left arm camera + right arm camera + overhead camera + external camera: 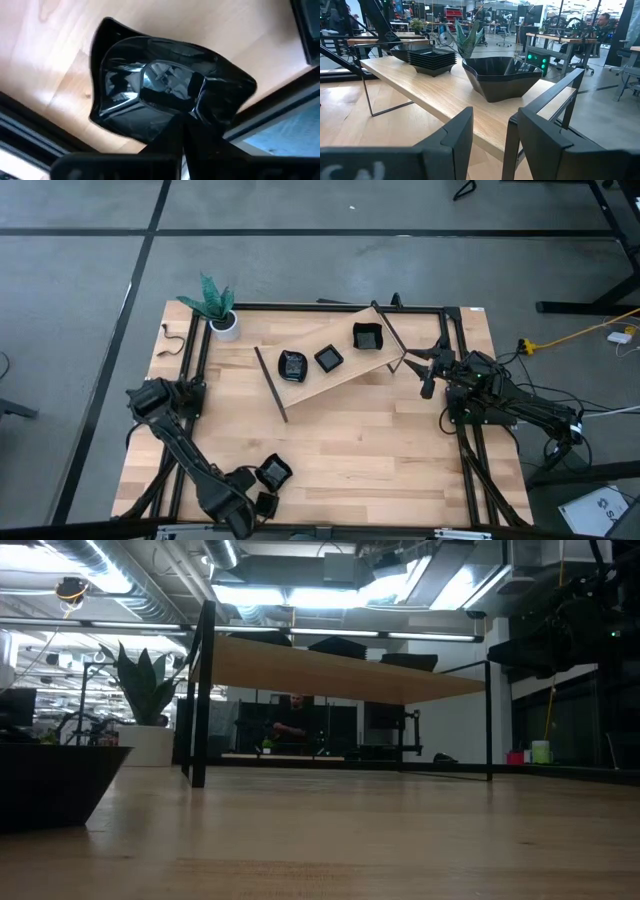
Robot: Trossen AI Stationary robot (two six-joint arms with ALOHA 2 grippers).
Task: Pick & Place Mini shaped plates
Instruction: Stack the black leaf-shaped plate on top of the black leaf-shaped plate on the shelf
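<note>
One mini shaped plate (pixel 273 471), glossy black with a wavy rim, rests on its base on the wooden table near the front edge, left of centre; it also shows in the low view (pixel 50 785). My left gripper (pixel 262 500) stands over the plate's near side, pointing down, shut on it (pixel 182 125). Three stacks of black plates (pixel 293 365) (pixel 328 358) (pixel 367 336) stand on a raised wooden shelf (pixel 345 380). My right gripper (pixel 428 380) waits open and level by the shelf's right end, touching nothing (pixel 492 145). My left gripper has the plate's rim (pixel 196 111) on the side nearest the table's front edge, pinched between its shut fingers (pixel 170 132), which come from above. The fingers hide the exact place of contact. The plate sits upright with its base on the table.
A white pot with a green plant (pixel 222 320) stands at the far left corner. The black metal frame (pixel 200 380) runs along the table's left, right and far sides. Bare wood (pixel 380 450) lies between the shelf and the front edge.
</note>
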